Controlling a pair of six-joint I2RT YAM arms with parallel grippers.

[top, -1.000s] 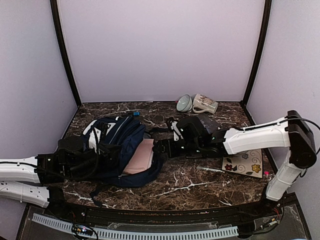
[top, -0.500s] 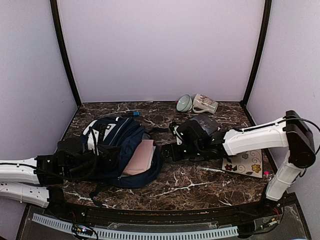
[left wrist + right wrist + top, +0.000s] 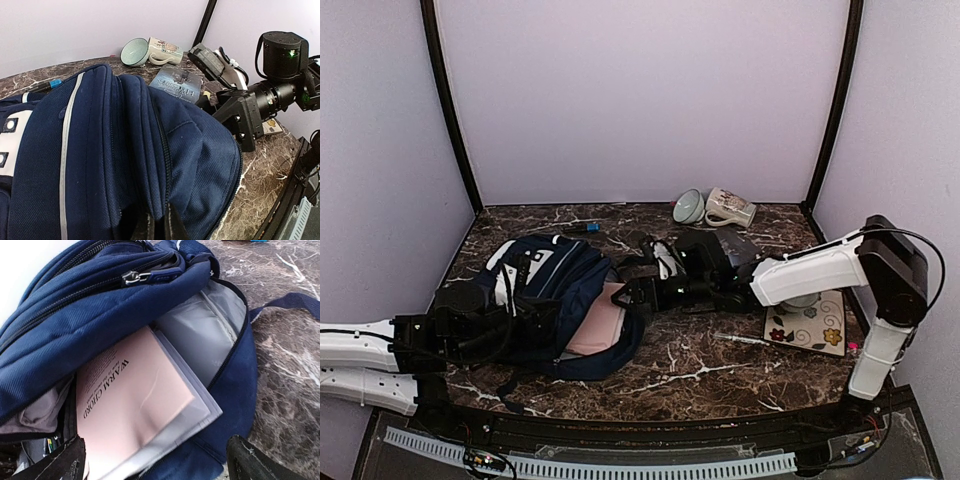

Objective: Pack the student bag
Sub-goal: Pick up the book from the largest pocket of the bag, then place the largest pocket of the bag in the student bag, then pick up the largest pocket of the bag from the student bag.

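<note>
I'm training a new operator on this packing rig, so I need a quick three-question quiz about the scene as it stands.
1. True or false: the pink book lies wholly outside the student bag.
2. Which stands open, the left gripper or the right gripper?
3. The mug at the back is: A upright, B on its side, C in the bag.
Key: 1 false, it sits partly in the open compartment; 2 right gripper; 3 B.
</note>
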